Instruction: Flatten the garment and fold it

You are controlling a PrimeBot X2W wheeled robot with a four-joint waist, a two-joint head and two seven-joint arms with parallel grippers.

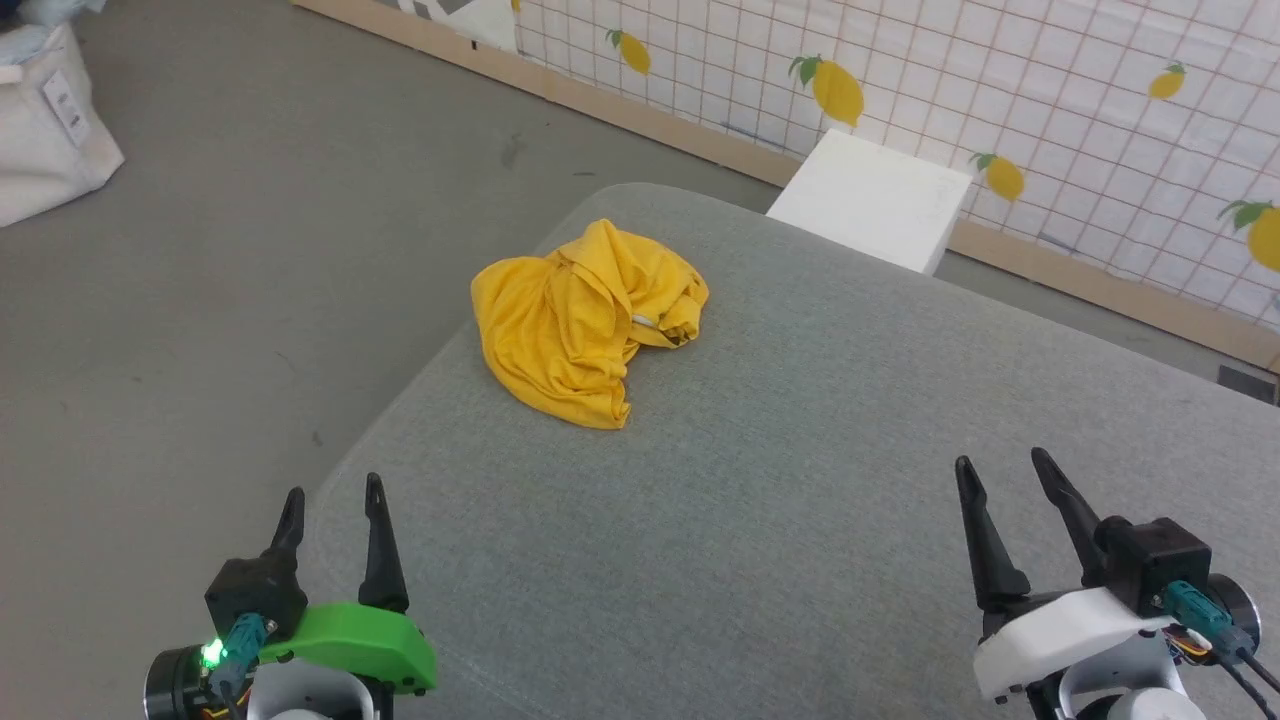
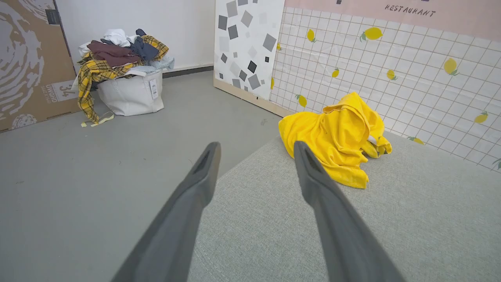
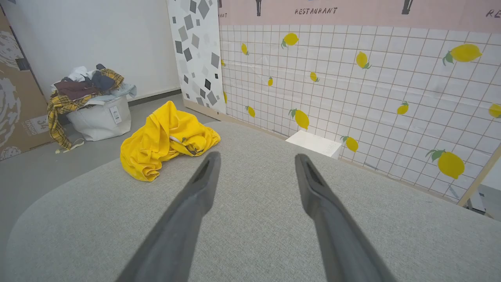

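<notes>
Lying crumpled in a heap near the far left corner of the grey padded surface point(image 1: 800, 520), the garment point(image 1: 585, 325) is well apart from the left gripper point(image 1: 334, 486) and the right gripper point(image 1: 1001, 458). Jaws on each spread wide, holding nothing. Judged light, limp, soft cotton: it will drape and bunch rather than slide. Likely best hold: the loose hem edge at the heap's near point, or the collar fold on top; sleeves buried in folds

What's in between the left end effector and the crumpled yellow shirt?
Nothing. In the head view, only bare grey fabric surface lies between the left end effector and the yellow shirt.
</notes>
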